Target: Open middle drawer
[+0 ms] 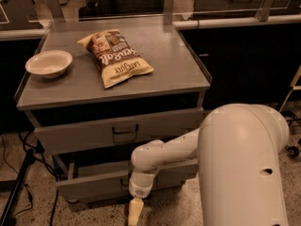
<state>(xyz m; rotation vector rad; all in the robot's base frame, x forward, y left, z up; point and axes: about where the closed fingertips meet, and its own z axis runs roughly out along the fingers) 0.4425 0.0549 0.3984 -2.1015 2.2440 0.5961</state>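
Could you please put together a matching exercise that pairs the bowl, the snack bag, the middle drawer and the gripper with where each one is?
Things:
1. round white bowl
2. yellow and brown crinkled snack bag
3. grey metal middle drawer
4. robot's pale gripper

Places:
A. low by the floor, in front of the cabinet
B. centre of the grey cabinet top
C. pulled partly out, below the drawer with the taller front
D. left side of the cabinet top

Pairs: 1-D, 2-B, 3-C, 4-A.
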